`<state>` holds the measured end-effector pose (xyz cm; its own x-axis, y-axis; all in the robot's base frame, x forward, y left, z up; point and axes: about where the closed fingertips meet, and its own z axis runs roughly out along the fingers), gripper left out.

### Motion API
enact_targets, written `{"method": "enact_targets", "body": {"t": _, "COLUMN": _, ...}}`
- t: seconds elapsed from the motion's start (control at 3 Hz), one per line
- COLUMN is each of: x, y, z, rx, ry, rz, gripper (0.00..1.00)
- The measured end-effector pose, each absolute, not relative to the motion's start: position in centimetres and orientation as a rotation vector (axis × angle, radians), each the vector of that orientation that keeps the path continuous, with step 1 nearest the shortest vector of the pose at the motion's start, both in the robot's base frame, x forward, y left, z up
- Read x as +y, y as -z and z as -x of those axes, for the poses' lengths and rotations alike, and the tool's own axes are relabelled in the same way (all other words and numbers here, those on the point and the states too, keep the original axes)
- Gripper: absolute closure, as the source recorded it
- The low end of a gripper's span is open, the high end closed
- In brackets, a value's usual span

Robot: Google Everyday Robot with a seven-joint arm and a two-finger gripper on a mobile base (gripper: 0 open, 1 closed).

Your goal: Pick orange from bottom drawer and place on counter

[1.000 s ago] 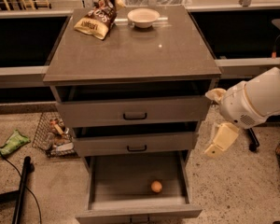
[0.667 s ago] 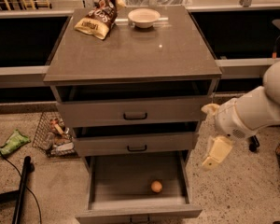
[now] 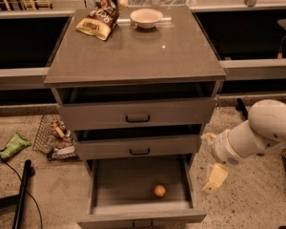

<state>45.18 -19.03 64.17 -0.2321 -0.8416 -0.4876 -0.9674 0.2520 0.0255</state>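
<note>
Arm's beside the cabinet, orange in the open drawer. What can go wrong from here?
1. The gripper hangs right of the bottom drawer, outside its side wall. Swinging in may clip that wall or the middle drawer above.
2. The orange lies loose on the drawer floor, so a nudge may roll it away.

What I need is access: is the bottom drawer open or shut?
Open: the bottom drawer is pulled out, the orange visible inside. The claw hangs beside it, outside.

We seem to be in a robot test lab: a grey drawer cabinet (image 3: 136,113) stands alone on a speckled floor (image 3: 52,190), with a black cable (image 3: 2,151) and a wire basket (image 3: 55,137) of snack packets beside it. The gripper (image 3: 211,159) hangs open, just right of the bottom drawer (image 3: 128,180).
</note>
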Motion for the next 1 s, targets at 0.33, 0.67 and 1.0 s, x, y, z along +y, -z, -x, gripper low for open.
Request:
{"method": "enact_targets", "body": {"t": 0.33, "x": -19.8, "y": -59.9, "z": -45.4, "rx": 2.157, "ry": -0.51, "rz": 1.61, "gripper": 0.0}}
{"method": "enact_targets", "body": {"t": 0.67, "x": -19.3, "y": -54.2, "z": -46.1, "rx": 2.138, "ry": -0.608, "rz": 1.55, "gripper": 0.0}}
{"method": "enact_targets", "body": {"t": 1.0, "x": -19.3, "y": -54.2, "z": -46.1, "rx": 2.137, "ry": -0.608, "rz": 1.55, "gripper": 0.0}}
